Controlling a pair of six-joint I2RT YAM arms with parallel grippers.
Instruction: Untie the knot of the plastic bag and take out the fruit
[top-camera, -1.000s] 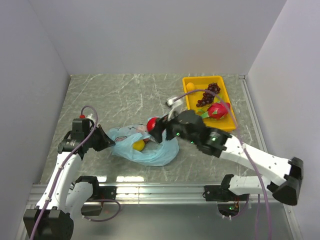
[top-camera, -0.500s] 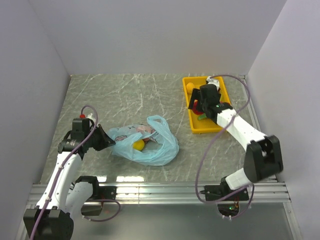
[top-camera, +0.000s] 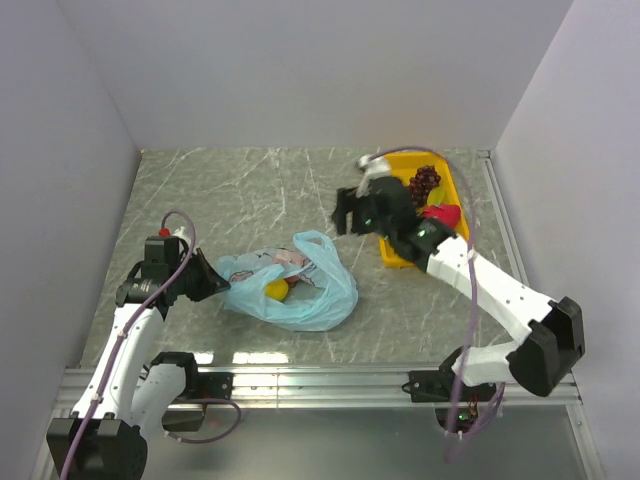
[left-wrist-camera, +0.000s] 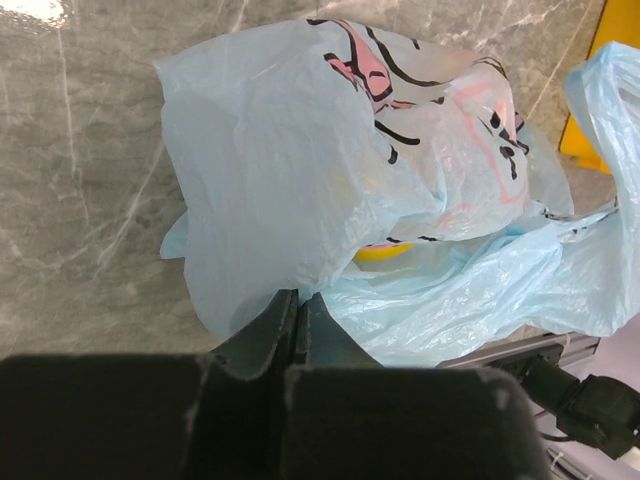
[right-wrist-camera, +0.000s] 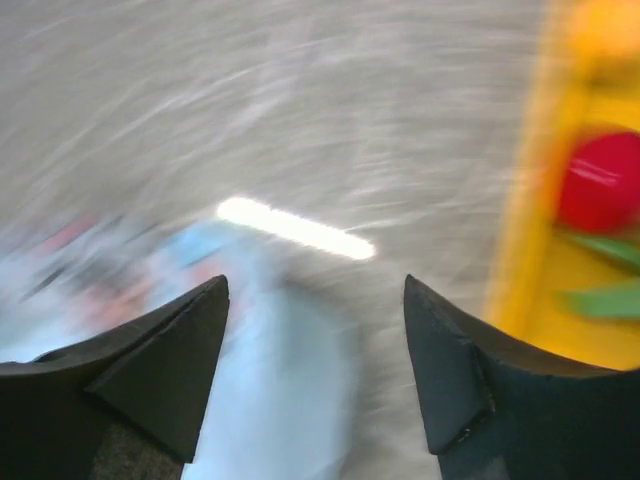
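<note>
- A robot lab test cell; a grey marble-patterned table fills the middle of the overhead view;
- plain white walls box in the table on its left, far and right sides;
- an aluminium rail runs along the table's near edge;
- a left arm and right arm, both white, are mounted at that edge;
- purple cables loop loose above the table

Overhead plus wrist close-ups, common bag

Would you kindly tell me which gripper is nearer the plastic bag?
Left. The left gripper pinches the plastic bag; the right gripper hovers apart, beside the yellow tray.
</note>
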